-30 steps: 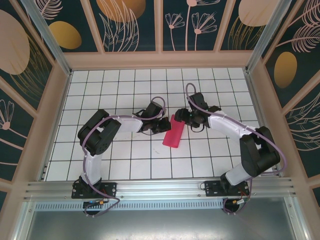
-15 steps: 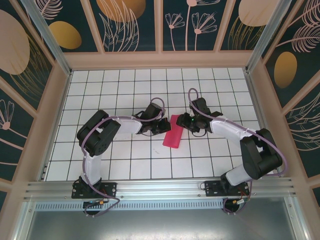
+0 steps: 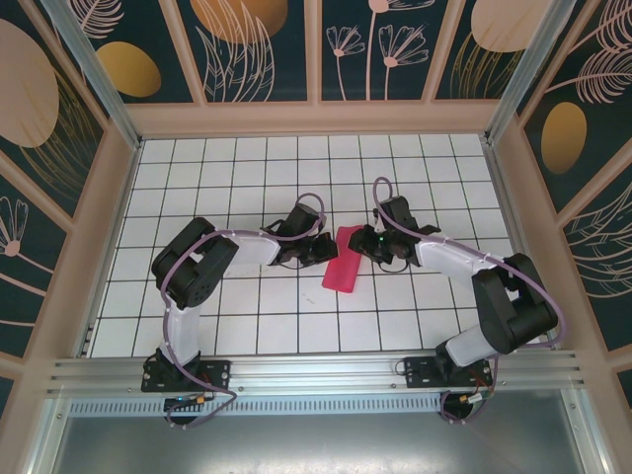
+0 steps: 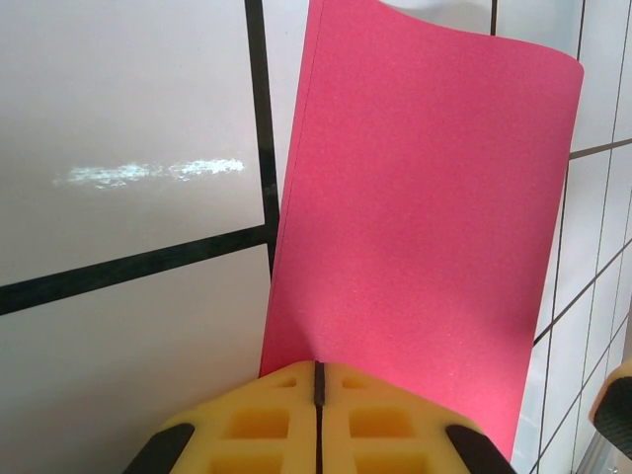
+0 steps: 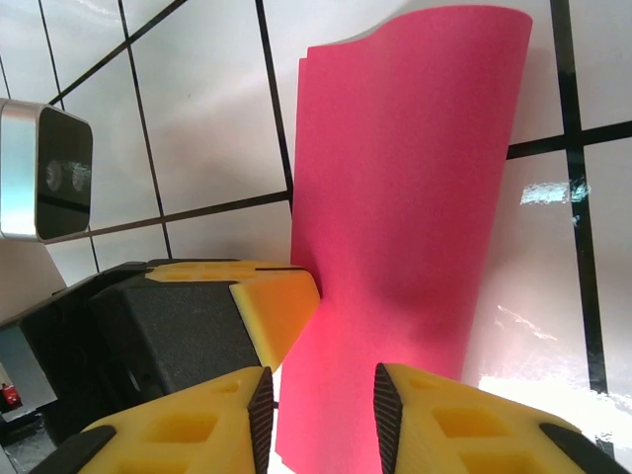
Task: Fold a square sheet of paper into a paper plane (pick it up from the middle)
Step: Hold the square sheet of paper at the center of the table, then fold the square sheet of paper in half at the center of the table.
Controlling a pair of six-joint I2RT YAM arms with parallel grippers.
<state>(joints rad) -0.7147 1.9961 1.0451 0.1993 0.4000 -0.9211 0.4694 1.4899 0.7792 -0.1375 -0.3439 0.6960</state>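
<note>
from above, the paper (image 3: 343,261) is lying on the tiled table (image 3: 247,316) as a narrow pink strip, sitting between the two pincers: the left pincer (image 3: 323,252) is touching its left long side and the right pincer (image 3: 367,245) is meeting its far right corner. in the left wrist view, the left pincer (image 4: 318,370) is showing its yellow pads pressed together, and it seems to be pinching the near edge of the paper (image 4: 425,217), which is stretching away ahead of the tips and curling up at its far end. in the right wrist view, the right pincer (image 5: 318,395) is standing slightly spread, with the near edge of the paper (image 5: 405,217) lying in the gap between its fingers but not gripped, while the left pincer (image 5: 301,276) is holding the side of the paper just to the left. a doubled edge is showing at the far left corner, so the paper is looking folded in half lengthwise. judging by that, only the centre fold is looking done; the pointed nose and the wing folds are remaining to be made.
</note>
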